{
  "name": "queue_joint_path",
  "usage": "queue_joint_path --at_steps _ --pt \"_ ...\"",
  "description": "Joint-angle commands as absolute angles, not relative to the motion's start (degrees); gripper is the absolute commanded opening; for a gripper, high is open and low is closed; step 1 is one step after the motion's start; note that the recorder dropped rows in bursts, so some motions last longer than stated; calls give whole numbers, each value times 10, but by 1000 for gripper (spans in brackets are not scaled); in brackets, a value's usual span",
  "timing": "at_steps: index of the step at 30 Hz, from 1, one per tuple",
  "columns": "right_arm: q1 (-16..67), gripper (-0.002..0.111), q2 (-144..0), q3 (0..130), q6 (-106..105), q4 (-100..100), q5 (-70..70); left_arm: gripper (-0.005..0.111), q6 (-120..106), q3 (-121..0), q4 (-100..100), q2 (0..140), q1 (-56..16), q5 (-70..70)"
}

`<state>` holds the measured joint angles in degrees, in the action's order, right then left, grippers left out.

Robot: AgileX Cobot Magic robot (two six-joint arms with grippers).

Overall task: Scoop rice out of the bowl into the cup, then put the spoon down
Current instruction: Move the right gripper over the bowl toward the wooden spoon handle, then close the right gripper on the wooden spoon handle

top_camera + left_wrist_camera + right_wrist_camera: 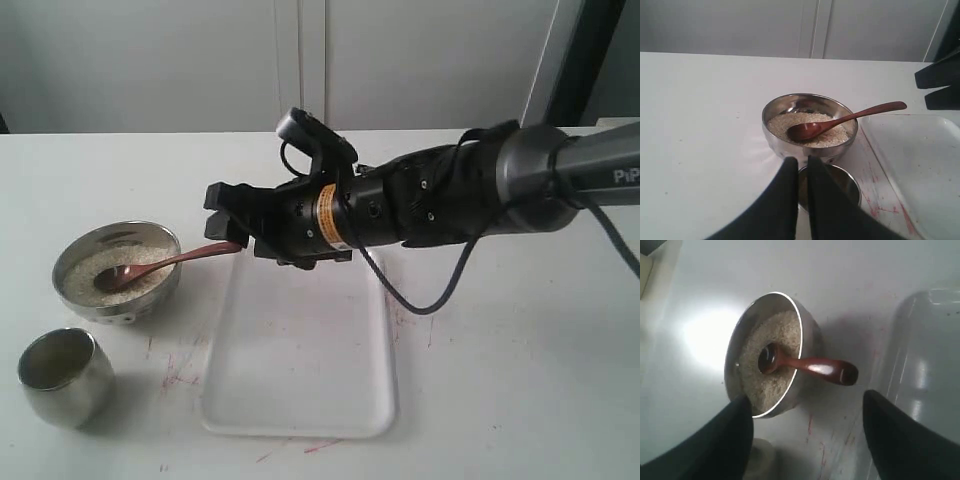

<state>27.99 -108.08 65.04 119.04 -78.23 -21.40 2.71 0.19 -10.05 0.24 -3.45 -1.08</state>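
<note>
Cup [65,375] nearest, beside bowl [150,300] of rice [110,262]; spoon [165,262] resting inside; right pincer [805,397] spread near handle; left pincer [802,162] pressed together.

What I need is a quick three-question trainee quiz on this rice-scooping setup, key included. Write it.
1. True or false: the right claw is shut on the spoon.
2. The spoon's oval end lies: A) on the bare table, B) on the rice in the bowl, C) on the clear tray.
3. Short answer: in the exterior view, which steel vessel sits nearer the camera?

Key: 1. False. The claw is open, by the handle's end. 2. B. 3. The cup.
</note>
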Motion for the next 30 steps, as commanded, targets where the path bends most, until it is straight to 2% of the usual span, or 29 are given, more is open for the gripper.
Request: queue_joint_path --at_steps 1,18,30 --pt "283 61 -1103 656 1191 -734 -208 14 28 0 -106 0 -34 -14" --pt "283 60 -1168 673 1149 -572 -273 14 28 0 -106 0 -34 -14" --pt "283 60 -1193 709 1149 -563 -275 14 28 0 -106 0 -34 -14"
